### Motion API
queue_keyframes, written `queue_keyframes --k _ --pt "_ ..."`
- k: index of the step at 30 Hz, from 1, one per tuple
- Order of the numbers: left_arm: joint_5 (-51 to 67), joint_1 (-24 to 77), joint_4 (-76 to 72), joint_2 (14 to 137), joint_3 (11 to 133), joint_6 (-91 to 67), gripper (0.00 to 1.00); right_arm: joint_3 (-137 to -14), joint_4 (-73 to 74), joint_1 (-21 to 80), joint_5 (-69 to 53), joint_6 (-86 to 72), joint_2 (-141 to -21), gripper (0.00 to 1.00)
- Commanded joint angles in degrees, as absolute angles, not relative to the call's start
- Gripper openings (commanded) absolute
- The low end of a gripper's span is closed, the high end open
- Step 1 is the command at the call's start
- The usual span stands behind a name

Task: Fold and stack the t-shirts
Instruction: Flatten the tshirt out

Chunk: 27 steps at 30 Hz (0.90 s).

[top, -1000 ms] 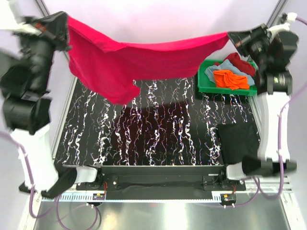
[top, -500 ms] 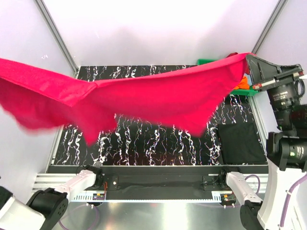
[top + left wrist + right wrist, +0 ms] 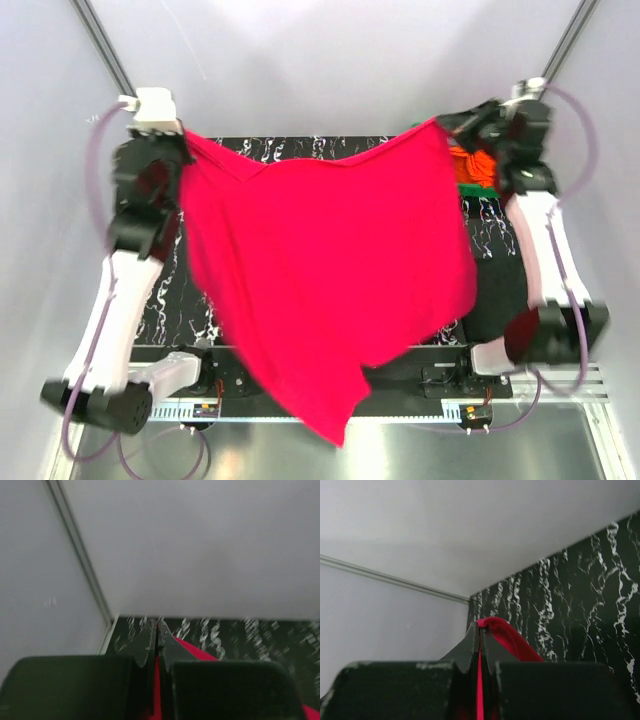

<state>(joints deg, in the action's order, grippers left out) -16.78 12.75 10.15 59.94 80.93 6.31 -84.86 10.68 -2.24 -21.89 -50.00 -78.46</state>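
A bright pinkish-red t-shirt [image 3: 330, 270] hangs spread in the air between both arms and covers most of the table. My left gripper [image 3: 185, 136] is shut on its upper left corner, high at the back left. My right gripper [image 3: 441, 123] is shut on the upper right corner at the back right. The shirt's lower tip [image 3: 336, 432] swings out past the table's near edge. In the left wrist view, red cloth [image 3: 192, 651] sits pinched in the shut left gripper [image 3: 158, 625]. In the right wrist view, a red fold [image 3: 507, 637] bulges from the shut right gripper [image 3: 480, 625]. An orange t-shirt [image 3: 480, 165] peeks out behind the right arm.
The black marbled table [image 3: 160, 295] shows at the left and back. A flat black cloth [image 3: 503, 300] lies on its right side, partly behind the hanging shirt. White walls and metal frame posts [image 3: 105, 55] close in the back and sides.
The shirt was stretched wide and low across the table. Both arms have since swung down to the back corners, and the shirt now billows forward toward the near edge.
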Motion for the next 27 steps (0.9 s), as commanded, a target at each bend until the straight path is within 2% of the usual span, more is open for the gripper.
queue_keyframes --k 1,3,4,6,10,16,22,27 --pt "-20.32 5.74 -2.00 64.32 73.14 9.67 0.00 -87.95 3.96 2.45 -22.50 -46.77 -89.68 0.00" --pt "-17.85 2.74 -6.92 70.90 69.80 7.39 0.00 -91.83 2.82 4.73 -22.32 -45.71 -96.73 0.00" --pt "-17.06 1.77 -7.73 73.36 70.05 7.03 0.00 -96.72 2.46 5.09 -22.76 -45.62 -104.34 0.00" --pt "-18.71 0.36 -10.96 81.16 70.92 6.33 0.00 -102.63 2.29 5.80 -22.68 -45.53 -112.11 0.00" --pt "-14.61 -2.37 -7.65 93.75 79.17 1.77 0.00 -123.15 3.07 6.50 -23.73 -47.10 -133.26 0.00" --pt "-9.50 -2.64 -5.36 104.14 87.27 -4.12 0.00 -146.74 8.35 6.50 -24.52 -47.20 -151.32 0.00" --pt "-5.64 -2.72 -3.16 106.70 89.39 -9.40 0.00 -148.36 8.26 6.07 -23.03 -45.44 -153.72 0.00" --pt "-3.08 -2.64 -1.32 103.64 90.53 -12.04 0.00 -146.95 8.26 5.63 -24.17 -45.96 -151.71 0.00"
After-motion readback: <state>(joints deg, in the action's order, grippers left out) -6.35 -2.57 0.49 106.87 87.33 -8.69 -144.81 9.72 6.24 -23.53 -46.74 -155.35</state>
